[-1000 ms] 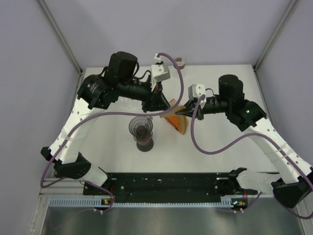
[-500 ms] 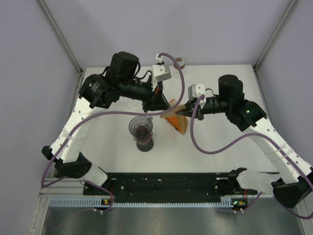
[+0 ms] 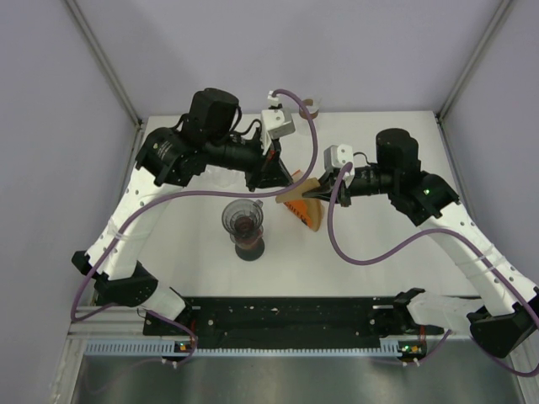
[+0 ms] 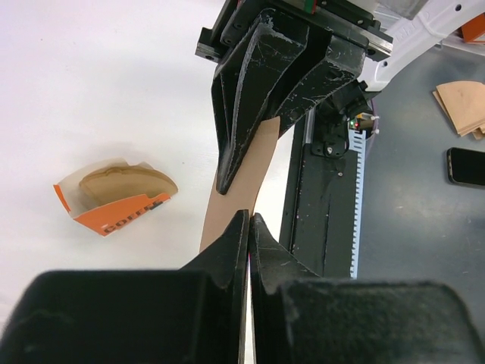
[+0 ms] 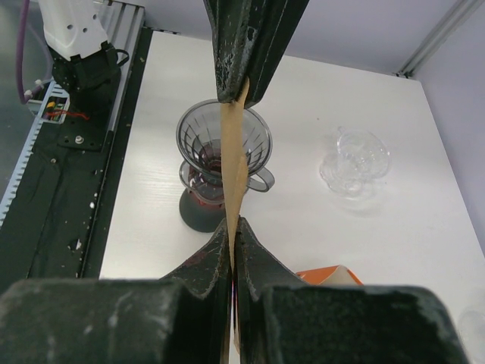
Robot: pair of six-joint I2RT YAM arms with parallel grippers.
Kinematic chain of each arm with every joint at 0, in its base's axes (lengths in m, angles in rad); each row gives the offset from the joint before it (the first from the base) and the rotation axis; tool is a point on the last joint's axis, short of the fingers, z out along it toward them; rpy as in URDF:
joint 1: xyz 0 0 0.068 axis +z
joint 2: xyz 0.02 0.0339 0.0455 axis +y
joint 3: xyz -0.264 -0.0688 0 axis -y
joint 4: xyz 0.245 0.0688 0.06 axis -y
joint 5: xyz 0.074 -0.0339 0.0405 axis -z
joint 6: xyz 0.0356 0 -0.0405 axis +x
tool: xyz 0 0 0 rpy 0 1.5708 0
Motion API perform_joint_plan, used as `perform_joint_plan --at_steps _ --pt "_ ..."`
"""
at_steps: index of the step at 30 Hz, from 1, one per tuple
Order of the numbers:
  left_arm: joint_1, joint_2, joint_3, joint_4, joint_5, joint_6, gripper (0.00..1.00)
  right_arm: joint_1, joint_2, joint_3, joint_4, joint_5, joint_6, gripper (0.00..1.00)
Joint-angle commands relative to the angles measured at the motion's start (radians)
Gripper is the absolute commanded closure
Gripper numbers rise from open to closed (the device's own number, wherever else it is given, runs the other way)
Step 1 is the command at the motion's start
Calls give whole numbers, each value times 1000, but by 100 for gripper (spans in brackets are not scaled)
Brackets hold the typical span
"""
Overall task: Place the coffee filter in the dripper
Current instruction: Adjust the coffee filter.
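In the view from above, the dripper [image 3: 242,219] stands on its dark base near the middle of the white desk [image 3: 370,278], a little toward the left side. Just beyond it and to its right, the left tool [image 4: 248,227] is clenched on one edge of the coffee filter [image 4: 231,206]. The filter is a thin brown paper. It hangs in the air, stretched between the two tools, and it is not in the dripper. Close to the filter, on the desk, lies an orange and white box [image 3: 306,212] with more brown filters inside, open at one end. To the right of it, the right tool [image 5: 231,227] is clenched on the opposite edge of the same filter, its fingers pressed together with only the paper between them. The right wrist camera sees the paper edge-on, as a narrow line in front of the dripper. In this view a clear glass piece [image 5: 355,161] lies on the desk, apart from the dripper. The left wrist camera shows, beyond the edge of the desk, a few loose filters [image 4: 461,106] and a dark phone [image 4: 466,167].
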Motion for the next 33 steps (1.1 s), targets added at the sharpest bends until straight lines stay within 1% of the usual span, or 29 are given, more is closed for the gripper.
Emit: perform_joint_plan --at_steps 1,2,4,6,9,11,17,23,27,31,33 --pt "3 -10 41 47 9 -13 97 8 -28 9 12 -7 1 100" --pt "3 -7 50 42 8 -13 96 8 -28 7 14 -8 3 100" --pt "3 -2 58 39 11 -14 90 8 -28 9 12 -8 3 100" --pt "3 -2 55 36 17 -13 87 8 -26 10 12 -7 0 100" --pt "3 -4 55 39 18 -14 87 8 -26 10 9 -7 1 100" --pt "3 -4 53 33 18 -5 90 8 -28 10 11 -7 1 100" --pt "2 -4 32 5 38 9 89 8 -28 9 11 -4 0 100" --pt "2 -1 39 -2 44 10 92 8 -26 9 9 1 0 100" --pt "0 8 39 -33 54 24 89 8 -26 10 9 1 -2 100" --pt "2 10 42 -27 46 23 88 8 -26 10 9 2 0 100" --pt "0 13 45 -27 43 21 86 8 -26 10 9 2 0 100"
